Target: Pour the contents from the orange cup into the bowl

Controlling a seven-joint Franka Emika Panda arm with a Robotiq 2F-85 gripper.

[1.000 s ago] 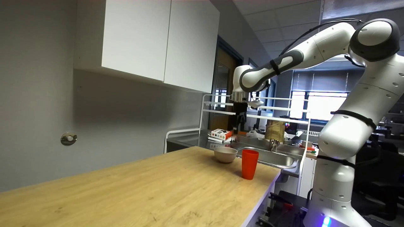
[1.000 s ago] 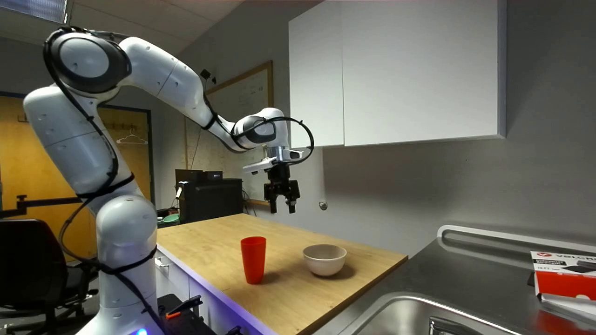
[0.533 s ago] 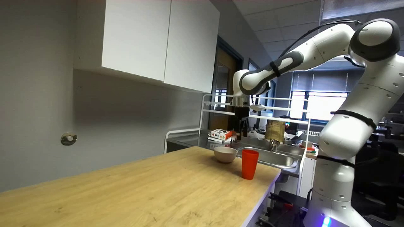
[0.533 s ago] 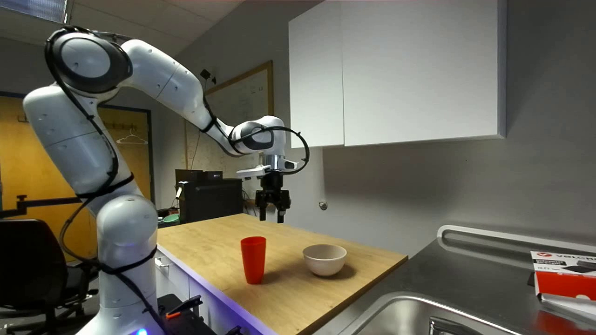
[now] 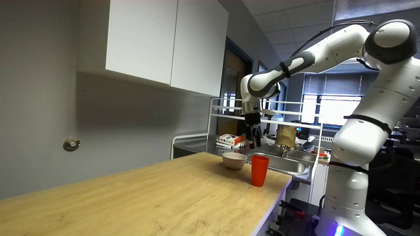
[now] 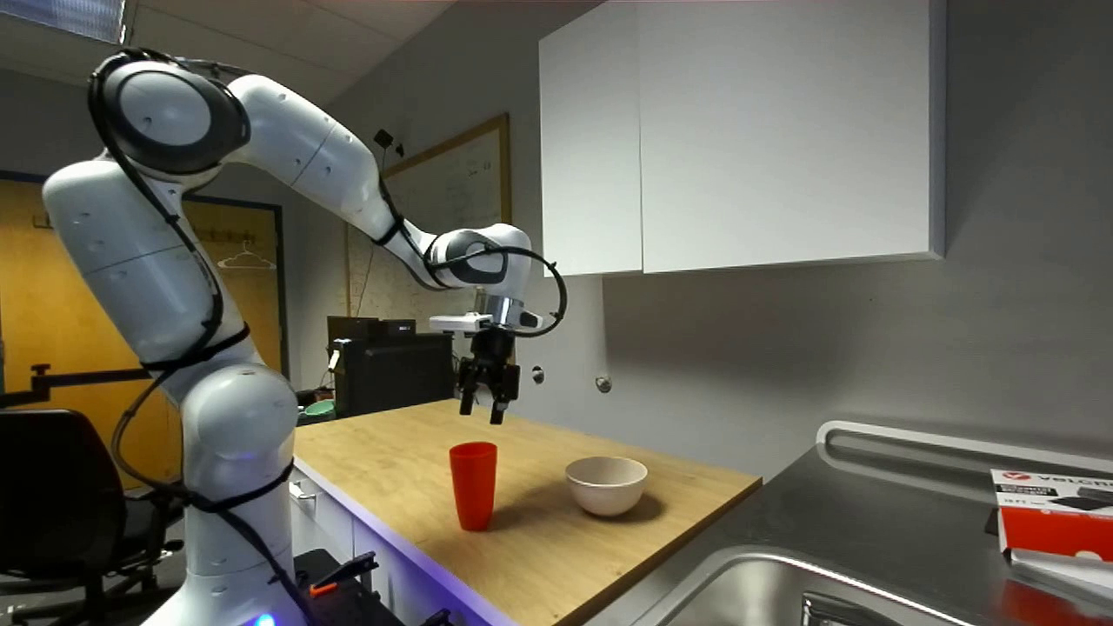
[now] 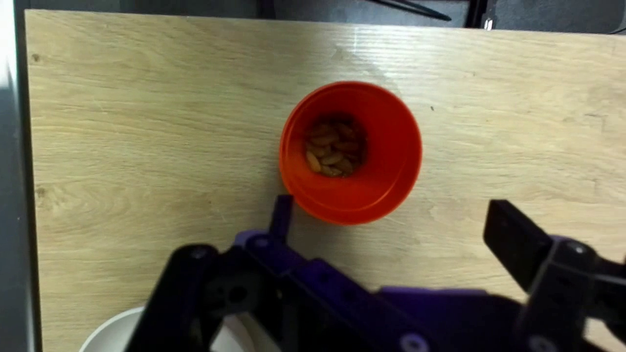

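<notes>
The orange cup [image 5: 259, 171] stands upright on the wooden table, and it also shows in an exterior view [image 6: 474, 487]. In the wrist view I look down into the cup [image 7: 391, 142]; several almonds [image 7: 332, 149] lie at its bottom. The pale bowl [image 5: 234, 162] sits beside the cup, and it shows in an exterior view [image 6: 606, 489]. In the wrist view the bowl [image 7: 115, 332] is mostly hidden behind a finger. My gripper [image 6: 482, 416] is open and empty, slightly tilted, above the cup and apart from it. In the wrist view its fingers [image 7: 391, 215] are spread wide.
A metal sink [image 6: 756, 591] and dark counter [image 6: 869, 504] adjoin the table's end. A red and white box [image 6: 1056, 522] lies on that counter. White wall cabinets [image 6: 739, 139] hang above the table. A white rack [image 5: 210, 124] stands behind.
My gripper has moved down and sideways toward the cup, and has tilted a little. It stays open. The cup and the bowl have not moved.
</notes>
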